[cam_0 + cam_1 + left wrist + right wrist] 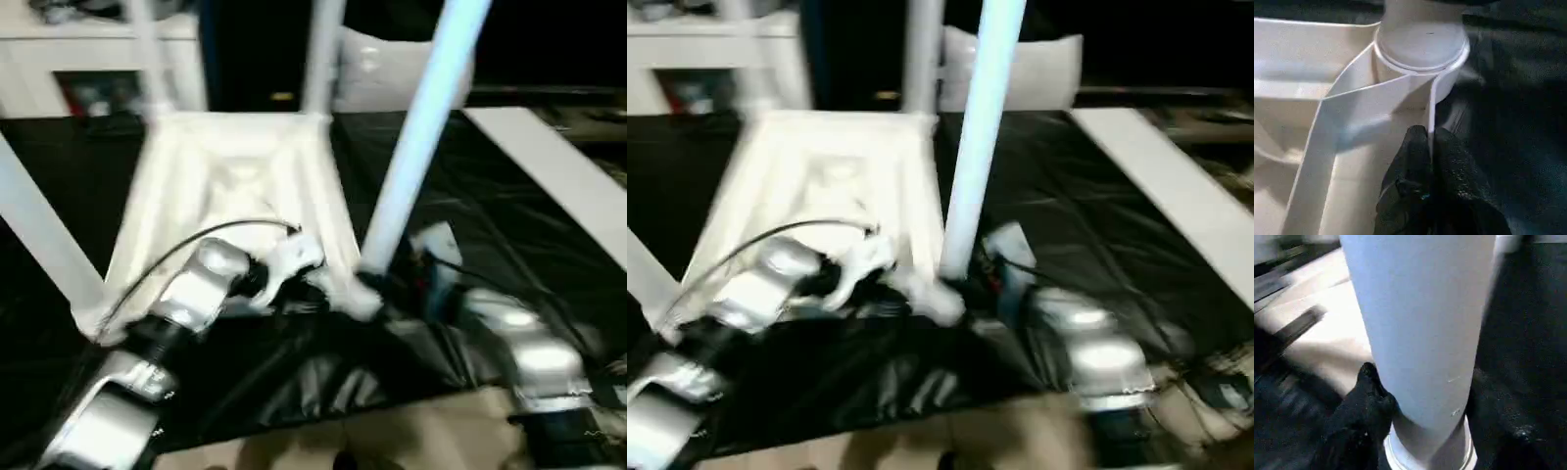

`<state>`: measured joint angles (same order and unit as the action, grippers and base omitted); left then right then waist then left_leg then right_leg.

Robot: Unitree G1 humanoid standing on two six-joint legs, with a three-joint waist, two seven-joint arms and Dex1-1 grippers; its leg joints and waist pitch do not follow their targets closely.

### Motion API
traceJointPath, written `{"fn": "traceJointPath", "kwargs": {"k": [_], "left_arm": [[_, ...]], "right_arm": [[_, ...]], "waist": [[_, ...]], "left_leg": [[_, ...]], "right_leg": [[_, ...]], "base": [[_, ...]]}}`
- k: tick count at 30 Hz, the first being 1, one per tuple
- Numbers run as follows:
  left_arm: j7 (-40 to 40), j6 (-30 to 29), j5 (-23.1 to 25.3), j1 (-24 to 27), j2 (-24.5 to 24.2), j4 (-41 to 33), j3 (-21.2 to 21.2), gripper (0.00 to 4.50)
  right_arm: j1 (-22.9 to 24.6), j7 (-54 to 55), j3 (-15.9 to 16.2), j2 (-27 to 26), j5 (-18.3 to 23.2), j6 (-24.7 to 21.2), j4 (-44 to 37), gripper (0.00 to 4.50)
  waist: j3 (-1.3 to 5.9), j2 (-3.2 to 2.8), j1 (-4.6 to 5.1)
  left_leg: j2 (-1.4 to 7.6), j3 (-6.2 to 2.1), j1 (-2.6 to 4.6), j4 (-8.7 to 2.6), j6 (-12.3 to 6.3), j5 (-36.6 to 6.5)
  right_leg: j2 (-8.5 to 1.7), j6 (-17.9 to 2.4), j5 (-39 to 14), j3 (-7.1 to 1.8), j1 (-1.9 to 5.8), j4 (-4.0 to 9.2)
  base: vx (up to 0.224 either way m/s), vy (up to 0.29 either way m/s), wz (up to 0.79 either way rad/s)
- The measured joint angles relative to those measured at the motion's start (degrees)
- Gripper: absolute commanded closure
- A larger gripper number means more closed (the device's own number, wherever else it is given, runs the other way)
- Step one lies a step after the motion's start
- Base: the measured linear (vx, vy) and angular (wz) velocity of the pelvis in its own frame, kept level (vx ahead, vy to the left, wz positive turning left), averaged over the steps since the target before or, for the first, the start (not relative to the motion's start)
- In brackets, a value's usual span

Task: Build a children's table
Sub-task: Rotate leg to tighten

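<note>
The white table top (235,176) lies upside down on the black cloth, ribbed underside up. Legs rise from its corner sockets: far left (147,49), far right (323,49), near left (39,235) and near right (421,137). My left gripper (1429,147) is shut on the top's thin rim wall just beside the near right socket (1420,54). In the right wrist view my right gripper (1425,406) holds the near right leg (1420,323) low down, just above its socket, with one black finger (1366,396) on each side. Both grippers meet at that corner (353,289).
A flat white board (558,176) lies on the cloth to the right. A white-grey cushion (392,69) sits behind the table, and a white shelf unit (59,49) stands at the back left. The cloth ends at a tan floor strip (392,441) near me.
</note>
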<state>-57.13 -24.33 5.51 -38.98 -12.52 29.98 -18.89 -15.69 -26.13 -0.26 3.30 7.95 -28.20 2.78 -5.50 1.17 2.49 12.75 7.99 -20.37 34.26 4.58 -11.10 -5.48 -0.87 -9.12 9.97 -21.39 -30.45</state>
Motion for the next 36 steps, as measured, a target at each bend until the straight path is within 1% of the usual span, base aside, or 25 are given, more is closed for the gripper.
{"fn": "traceJointPath", "kwargs": {"k": [1, 2, 3, 4, 5, 6, 7, 8, 9, 10, 11, 13, 15, 16, 19, 21, 23, 24, 25, 26, 30, 32, 33, 34, 36], "left_arm": [[1.2, -0.4, 0.0, -0.1, 0.9, 0.3, 0.0, 4.5], [3.2, -0.5, 0.1, -0.2, 1.6, 0.4, 0.6, 4.5], [4.0, -0.5, 0.1, -0.2, 1.8, 0.4, 1.1, 4.5], [5.1, -0.5, 0.4, -0.4, 2.1, 0.4, 1.2, 4.5], [5.1, -0.4, 0.5, -0.6, 2.2, 0.4, 1.3, 4.5], [5.1, 0.2, 0.7, -0.7, 2.1, 0.4, 1.2, 4.5], [5.1, 1.0, 0.9, -0.7, 2.3, 0.4, 1.0, 4.5], [5.0, 1.5, 0.9, -0.7, 2.2, 0.3, 1.0, 4.5], [4.8, 2.2, 0.9, -0.7, 2.2, 0.2, 0.8, 4.5], [4.3, 3.1, 0.9, -0.7, 2.0, 0.1, 0.4, 4.5], [4.0, 3.6, 0.9, -0.7, 1.7, 0.1, 0.3, 4.5], [3.3, 5.7, 0.9, -0.7, 0.8, 0.1, -0.1, 4.5], [2.3, 7.3, 0.8, -0.6, -0.1, 0.1, -0.2, 4.5], [1.9, 7.9, 0.8, -0.5, -0.6, 0.1, -0.2, 4.5], [1.7, 9.3, 0.8, 0.8, -1.4, -1.2, 0.4, 4.5], [1.7, 9.5, 0.8, 1.0, -1.7, -1.3, 0.8, 4.5], [1.7, 9.5, 0.7, 1.7, -1.9, -2.2, 1.3, 4.06], [1.6, 9.5, -0.8, 3.1, -1.9, -4.0, 2.4, 3.95], [1.2, 9.6, -3.4, 4.8, -1.5, -6.4, 3.5, 3.95], [0.9, 9.6, -4.6, 5.2, -1.1, -7.6, 3.7, 3.92], [1.6, 9.0, -7.6, 6.8, 0.1, -13.2, 5.5, 3.56], [2.7, 7.9, -8.3, 8.3, 0.6, -15.6, 6.7, 3.51], [3.4, 6.6, -8.5, 9.5, 0.8, -17.3, 7.3, 3.42], [4.1, 5.4, -9.2, 11.0, 0.9, -19.5, 7.9, 3.17], [5.1, 3.3, -10.2, 13.5, 0.8, -23.1, 8.3, 3.12]], "right_arm": [[0.1, 2.8, -0.6, -1.2, -0.1, 0.0, 0.1, 2.57], [-1.0, 6.7, -1.5, -3.7, -0.5, 0.1, 0.9, 2.57], [-1.6, 8.9, -1.7, -4.9, -0.7, 0.6, 1.5, 2.57], [-2.7, 11.2, -1.8, -5.9, -0.8, 1.6, 2.8, 2.57], [-3.4, 12.4, -1.8, -6.6, -0.9, 2.5, 3.5, 2.02], [-3.6, 13.0, -1.7, -6.8, -1.1, 3.5, 4.0, 2.02], [-3.6, 13.2, -1.7, -6.9, -1.2, 4.1, 4.1, 2.02], [-3.6, 13.2, -1.7, -6.9, -1.5, 4.5, 4.3, 1.86], [-3.6, 13.3, -1.8, -6.8, -1.8, 4.8, 4.5, 1.86], [-3.4, 13.2, -1.8, -6.8, -2.1, 5.1, 4.6, 1.71], [-3.3, 13.1, -1.7, -6.8, -2.1, 5.3, 4.6, 1.6], [-2.3, 10.9, -1.0, -5.0, -2.1, 5.7, 3.8, 1.49], [-0.4, 8.9, 0.7, -2.4, -2.3, 6.4, 2.0, 1.41], [0.4, 7.8, 1.3, -1.1, -2.6, 6.6, 1.4, 1.16], [3.6, 3.6, 1.9, 2.5, -1.5, 7.1, -3.1, 1.09], [4.5, 2.4, 1.7, 3.3, -1.3, 7.4, -4.4, 0.77], [5.1, 1.1, 1.5, 3.7, -0.6, 7.4, -5.8, 0.68], [6.3, -0.5, 1.2, 4.2, 1.2, 7.2, -7.9, 0.61], [7.6, -2.0, 0.5, 5.1, 2.7, 6.7, -9.6, 0.61], [7.9, -2.6, 0.0, 5.6, 3.4, 6.2, -10.0, 0.42], [9.1, -6.9, 0.3, 7.9, 7.9, 2.9, -14.1, 0.11], [9.5, -9.2, 0.3, 9.1, 10.0, 2.0, -15.9, 0.0], [9.5, -10.2, 0.3, 9.3, 11.2, 1.5, -16.4, 0.0], [9.6, -11.4, 0.3, 9.3, 12.7, 0.9, -17.5, 0.0], [9.3, -12.6, 0.3, 9.2, 15.2, -0.2, -18.8, 0.0]], "waist": [[-0.17, 0.26, -0.25], [0.01, 1.97, -0.63], [-0.06, 2.52, -0.89], [-0.17, 2.33, -1.22], [0.02, 1.73, -1.65], [0.15, 1.32, -1.86], [0.27, 1.32, -1.69], [0.31, 1.38, -1.56], [0.34, 1.44, -1.58], [0.36, 1.48, -1.57], [0.36, 1.48, -1.81], [0.35, 1.47, -2.52], [0.34, 1.44, -3.06], [0.34, 1.44, -3.18], [0.34, 1.43, -3.31], [0.34, 1.43, -3.2], [0.33, 1.41, -3.01], [0.33, 1.39, -3.03], [0.33, 1.45, -3.17], [0.33, 1.52, -3.29], [0.33, 1.54, -3.52], [0.32, 1.54, -3.32], [0.32, 1.55, -3.09], [0.31, 1.55, -2.85], [0.3, 1.57, -2.63]], "left_leg": [[-0.15, 0.89, 0.23, 0.05, 0.0, 0.0], [-0.61, 1.94, 0.84, 0.03, 0.01, 0.0], [-1.41, 1.58, 1.27, 0.3, 0.2, -0.1], [-1.67, 1.34, 1.16, 1.53, 0.58, -1.8], [-1.9, 0.15, 0.15, 1.11, 0.45, -2.3], [-1.82, -1.07, -0.35, 1.05, 0.94, -1.7], [-1.53, -1.49, -0.63, 0.59, 1.14, -0.4], [-1.37, -1.54, -0.82, 0.62, 1.07, -0.2], [-1.38, -1.4, -0.85, 0.61, 1.04, -0.2], [-1.48, -1.1, -0.82, 0.57, 0.96, -0.3], [-1.5, -0.82, -0.72, 0.35, 0.96, -0.3], [-1.43, -0.18, -0.7, -0.03, 0.86, -0.2], [-1.29, 0.14, -0.73, -0.11, 0.82, -0.2], [-1.21, 0.36, -0.7, -0.13, 0.49, 0.0], [-1.2, 0.67, -0.68, -0.14, 0.37, 0.0], [-1.19, 0.83, -0.63, -0.14, 0.37, 0.0], [-1.16, 0.9, -0.62, -0.15, 0.39, 0.0], [-1.16, 0.95, -0.63, -0.18, 0.4, 0.0], [-1.13, 0.98, -0.65, -0.19, 0.38, 0.0], [-1.12, 1.0, -0.65, -0.19, 0.37, 0.0], [-1.11, 1.22, -0.59, -0.16, 0.37, 0.0], [-1.08, 1.3, -0.54, -0.17, 0.58, -0.2], [-1.04, 1.32, -0.53, -0.17, 0.6, -0.2], [-1.0, 1.32, -0.52, -0.17, 0.61, -0.2], [-0.96, 1.31, -0.53, -0.17, 0.62, -0.2]], "right_leg": [[-0.06, -1.2, -2.0, -1.48, -0.09, -3.86], [-0.46, -0.1, -2.2, -3.51, -0.21, -5.92], [-0.58, 0.6, -2.3, -3.96, -1.06, -6.0], [-0.94, 0.5, -2.4, -3.12, -1.53, -5.56], [-1.11, 0.5, -2.4, -2.09, -1.29, -5.2], [-0.92, 0.5, -2.4, -1.14, -1.38, -4.58], [-0.44, 0.2, -2.2, -0.92, -1.53, -4.08], [-0.1, -0.2, -1.4, -1.18, -1.53, -3.74], [0.03, -0.5, -0.4, -1.61, -1.55, -3.39], [0.07, -0.5, 0.3, -2.21, -1.66, -3.46], [0.15, -0.5, 0.3, -2.61, -1.75, -3.54], [0.21, -0.6, 0.2, -2.8, -1.97, -3.53], [0.25, -0.6, 0.2, -2.86, -2.1, -3.53], [0.27, -0.7, 0.2, -2.97, -2.16, -3.55], [0.26, -0.7, 0.2, -3.25, -2.36, -3.59], [0.27, -0.7, 0.2, -3.34, -2.42, -3.61], [0.28, -0.6, 0.2, -3.42, -2.5, -3.63], [0.29, -0.4, 0.1, -3.48, -2.58, -3.63], [0.31, -0.4, 0.1, -3.49, -2.56, -3.59], [0.31, -0.4, 0.1, -3.51, -2.56, -3.57], [0.32, -0.4, 0.1, -3.68, -2.57, -3.58], [0.34, -0.3, 0.1, -3.72, -2.58, -3.58], [0.37, -0.3, 0.1, -3.72, -2.59, -3.57], [0.4, -0.3, 0.1, -3.72, -2.6, -3.57], [0.44, -0.3, 0.1, -3.72, -2.62, -3.56]], "base": [[-0.062, 0.002, 0.01], [0.0, 0.0, 0.0], [0.0, 0.0, 0.0], [0.053, -0.038, -0.25], [0.101, 0.019, -0.43], [0.101, 0.019, -0.43], [0.103, 0.017, -0.25], [0.0, 0.0, 0.0], [0.0, 0.0, 0.0], [0.0, 0.0, 0.0], [0.0, 0.0, 0.0], [0.0, 0.0, 0.0], [0.0, 0.0, 0.0], [0.0, 0.0, 0.0], [0.0, 0.0, 0.0], [0.0, 0.0, 0.0], [0.0, 0.0, 0.0], [0.0, 0.0, 0.0], [0.0, 0.0, 0.0], [0.0, 0.0, 0.0], [0.0, 0.0, 0.0], [0.0, 0.0, 0.0], [0.0, 0.0, 0.0], [0.0, 0.0, 0.0], [0.0, 0.0, 0.0]]}}
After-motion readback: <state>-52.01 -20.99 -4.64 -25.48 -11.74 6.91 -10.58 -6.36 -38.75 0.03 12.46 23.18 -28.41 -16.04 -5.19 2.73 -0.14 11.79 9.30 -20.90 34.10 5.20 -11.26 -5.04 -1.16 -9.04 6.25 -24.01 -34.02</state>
